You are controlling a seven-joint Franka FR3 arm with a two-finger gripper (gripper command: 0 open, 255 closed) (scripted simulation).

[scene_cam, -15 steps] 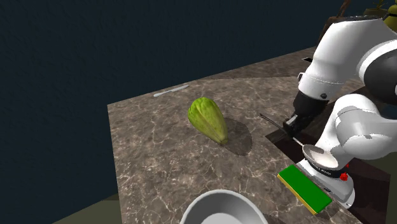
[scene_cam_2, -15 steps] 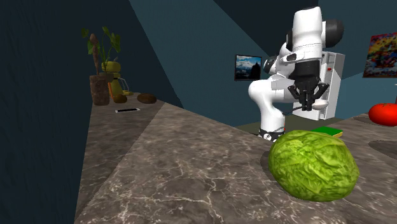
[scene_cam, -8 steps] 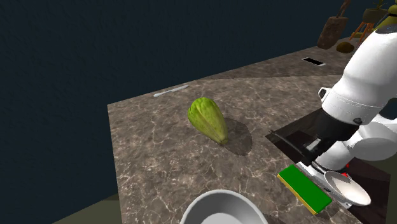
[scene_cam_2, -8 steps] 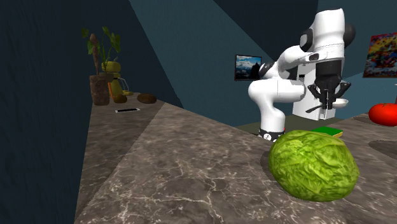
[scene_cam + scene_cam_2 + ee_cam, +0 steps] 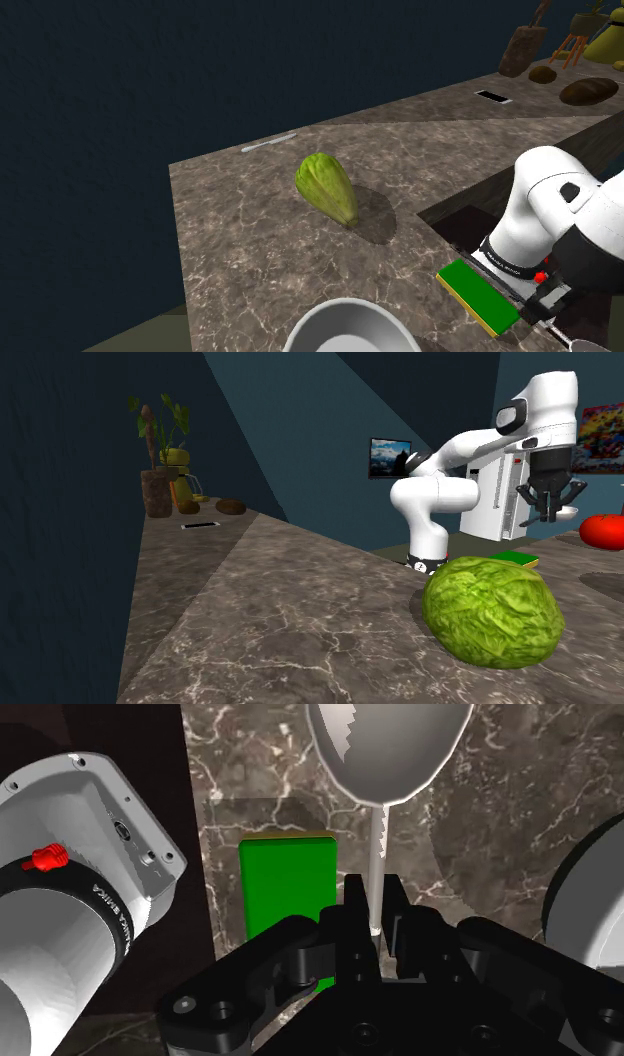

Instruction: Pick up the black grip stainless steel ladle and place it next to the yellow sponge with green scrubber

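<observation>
Ladle [image 5: 385, 764]: steel bowl and thin stem, lifted off the counter, just beside the sponge [image 5: 288, 884].
Counter [image 5: 260, 250]: brown marbled stone under the sponge, with dark blue walls behind.
Around: a pale bowl [image 5: 350, 328] lies near the sponge; a green lettuce [image 5: 327, 187] sits farther off.
Arm [image 5: 450, 482]: bent, hand pointing down above the sponge's side.
Gripper [image 5: 374, 904]: narrow, fingers clamped on the ladle's stem.

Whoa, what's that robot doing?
The white robot arm is holding a ladle up in the air. Its black end effector is shut on the thin handle, with the shiny bowl sticking out ahead. Below it, a green-topped sponge lies on the marbled counter near the arm's base. The ladle is not yet set down. A green lettuce sits farther off.
</observation>
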